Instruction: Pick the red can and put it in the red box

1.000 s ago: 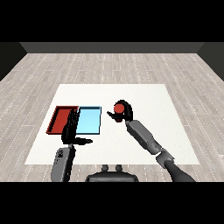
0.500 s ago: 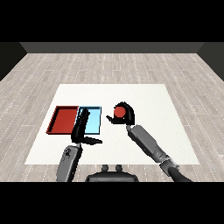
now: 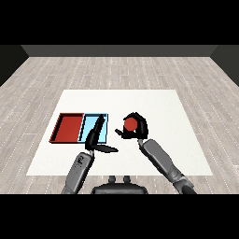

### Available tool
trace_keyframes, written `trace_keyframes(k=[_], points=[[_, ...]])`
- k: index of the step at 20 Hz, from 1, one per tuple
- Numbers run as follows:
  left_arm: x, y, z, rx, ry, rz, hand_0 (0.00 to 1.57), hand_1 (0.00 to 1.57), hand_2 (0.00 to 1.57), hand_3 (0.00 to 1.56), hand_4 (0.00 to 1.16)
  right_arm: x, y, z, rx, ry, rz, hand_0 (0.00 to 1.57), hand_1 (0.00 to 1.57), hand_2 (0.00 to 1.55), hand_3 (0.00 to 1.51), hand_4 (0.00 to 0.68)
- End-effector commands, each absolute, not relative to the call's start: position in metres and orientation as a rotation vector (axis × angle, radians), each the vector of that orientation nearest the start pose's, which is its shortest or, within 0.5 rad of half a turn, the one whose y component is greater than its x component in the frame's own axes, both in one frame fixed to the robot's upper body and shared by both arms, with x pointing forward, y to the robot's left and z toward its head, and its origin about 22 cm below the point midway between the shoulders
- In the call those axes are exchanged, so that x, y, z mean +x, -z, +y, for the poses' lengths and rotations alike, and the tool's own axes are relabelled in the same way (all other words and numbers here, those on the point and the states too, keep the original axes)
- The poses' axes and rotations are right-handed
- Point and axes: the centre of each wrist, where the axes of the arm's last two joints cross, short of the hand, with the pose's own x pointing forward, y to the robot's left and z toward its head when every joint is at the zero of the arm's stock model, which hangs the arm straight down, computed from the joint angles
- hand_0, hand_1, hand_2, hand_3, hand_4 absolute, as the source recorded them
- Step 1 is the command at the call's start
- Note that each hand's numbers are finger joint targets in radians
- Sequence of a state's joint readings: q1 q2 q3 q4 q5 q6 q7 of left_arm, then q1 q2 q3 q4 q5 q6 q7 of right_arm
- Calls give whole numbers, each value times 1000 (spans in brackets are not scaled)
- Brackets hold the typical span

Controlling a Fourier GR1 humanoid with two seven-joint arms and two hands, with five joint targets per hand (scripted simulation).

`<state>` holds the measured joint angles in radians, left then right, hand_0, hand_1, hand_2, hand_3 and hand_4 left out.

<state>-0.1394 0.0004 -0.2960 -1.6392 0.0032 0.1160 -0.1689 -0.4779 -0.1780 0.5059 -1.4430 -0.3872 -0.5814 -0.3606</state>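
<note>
Right hand: the right hand is raised over the table to the right of the trays, fingers and thumb curled round the can; its grey forearm runs down to the lower right corner.
Can: red, held in the right hand, its round top facing the view; it sits just right of the blue tray, outside both trays.
Left hand: the left hand reaches up from the lower left, fingers straight and spread, holding nothing; the long fingers lie over the blue tray while the thumb points right, over bare table.
Trays: the red tray and the blue tray lie side by side, touching, with the red one on the left; nothing shows inside the red tray.
In the way: the left hand and the blue tray lie between the can and the red tray.
Surface: white table, trays on its left half.
Room: pale wood-plank floor around the table, dark wall beyond.
</note>
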Motion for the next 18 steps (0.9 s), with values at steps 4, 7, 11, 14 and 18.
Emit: trace_keyframes(k=[4, 7, 11, 14, 18], points=[[273, -34, 114, -233, 193, -1852, 0, 0, 0, 0, 0, 304, -76, -125, 172, -9, -2092, 1442, 1442, 1435, 1396, 624], [274, 1, 122, -241, 196, -1824, 0, 0, 0, 0, 0, 296, -68, -94, 189, 4, -2105, 1449, 1449, 1442, 1397, 647], [263, 7, 110, -255, 188, -1814, 0, 0, 0, 0, 0, 297, -85, -94, 194, 10, -2099, 1467, 1467, 1443, 1392, 658], [278, 10, 101, -256, 186, -1794, 0, 0, 0, 0, 0, 280, -69, -101, 199, -17, -2101, 1462, 1462, 1435, 1392, 653], [264, 1, 91, -286, 185, -1791, 0, 0, 0, 0, 0, 280, -60, -89, 214, -8, -2119, 1463, 1463, 1433, 1387, 663]])
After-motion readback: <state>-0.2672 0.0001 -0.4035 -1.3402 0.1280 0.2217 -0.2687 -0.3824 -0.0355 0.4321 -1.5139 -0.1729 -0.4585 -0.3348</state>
